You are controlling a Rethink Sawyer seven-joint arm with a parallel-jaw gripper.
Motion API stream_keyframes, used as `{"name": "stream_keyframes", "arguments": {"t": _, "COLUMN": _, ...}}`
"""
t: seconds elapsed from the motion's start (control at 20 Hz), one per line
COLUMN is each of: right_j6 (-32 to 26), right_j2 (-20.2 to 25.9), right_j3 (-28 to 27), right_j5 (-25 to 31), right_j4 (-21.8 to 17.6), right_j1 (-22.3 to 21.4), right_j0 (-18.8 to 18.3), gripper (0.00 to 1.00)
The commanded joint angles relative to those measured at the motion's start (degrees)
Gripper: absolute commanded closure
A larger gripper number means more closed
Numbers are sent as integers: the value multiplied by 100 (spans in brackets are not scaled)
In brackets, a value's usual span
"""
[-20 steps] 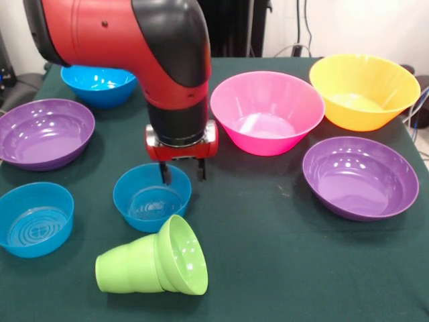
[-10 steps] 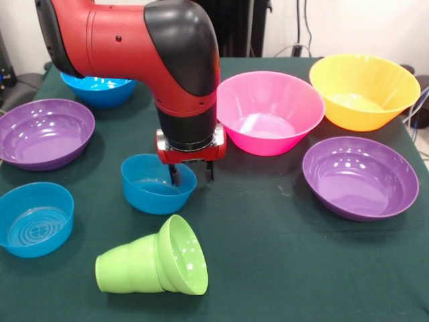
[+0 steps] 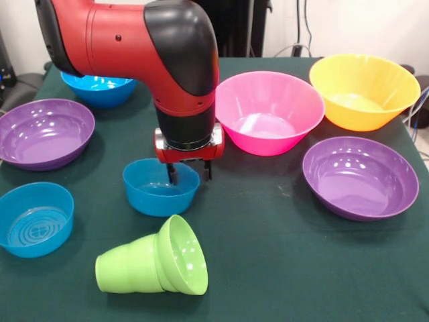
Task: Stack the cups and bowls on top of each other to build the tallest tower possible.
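Now tool [image 3: 190, 174] astride right rim of blue bowl [image 3: 159, 190].

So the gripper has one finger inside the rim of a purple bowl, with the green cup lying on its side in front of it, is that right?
Not quite: the bowl is blue, not purple. The front view shows the gripper with one finger inside its rim and one outside. The green cup does lie on its side in front.
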Motion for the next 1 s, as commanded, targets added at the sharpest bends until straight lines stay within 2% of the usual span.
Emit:
{"name": "stream_keyframes", "arguments": {"t": 0.05, "right_j6": 35, "right_j2": 84, "right_j3": 168, "right_j5": -1, "right_j4": -266, "right_j1": 31, "right_j0": 190, "gripper": 100}}
{"name": "stream_keyframes", "arguments": {"t": 0.5, "right_j6": -96, "right_j2": 9, "right_j3": 49, "right_j5": 277, "right_j4": -293, "right_j1": -112, "right_j0": 267, "gripper": 100}}
{"name": "stream_keyframes", "arguments": {"t": 0.75, "right_j6": -122, "right_j2": -138, "right_j3": 110, "right_j5": 785, "right_j4": -234, "right_j1": -512, "right_j0": 388, "gripper": 100}}
{"name": "stream_keyframes", "arguments": {"t": 1.0, "right_j6": -89, "right_j2": -120, "right_j3": -101, "right_j5": 1272, "right_j4": -77, "right_j1": -615, "right_j0": 486, "gripper": 100}}
